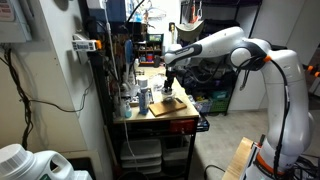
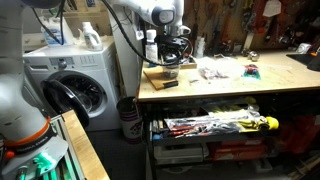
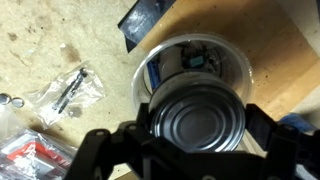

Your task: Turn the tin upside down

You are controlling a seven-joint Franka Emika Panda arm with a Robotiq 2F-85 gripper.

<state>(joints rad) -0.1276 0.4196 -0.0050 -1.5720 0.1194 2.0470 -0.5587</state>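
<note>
The tin (image 3: 196,112) is in the middle of the wrist view, a low round metal tin with its dark ringed face toward the camera. It sits between both fingers of my gripper (image 3: 200,126), which touch its sides left and right, so the gripper is shut on it. Behind it lies a round clear bowl (image 3: 160,55) on a wooden board (image 3: 275,50). In both exterior views the gripper (image 1: 170,86) (image 2: 170,62) hangs low over the board (image 1: 168,105) (image 2: 165,76) at the workbench's end; the tin is too small to make out there.
A plastic bag of small parts (image 3: 68,92) and a dark blue flat object (image 3: 140,25) lie near the board. The workbench (image 2: 250,88) carries more clutter and has a tool shelf (image 2: 220,126) below. A washing machine (image 2: 70,85) stands beside it.
</note>
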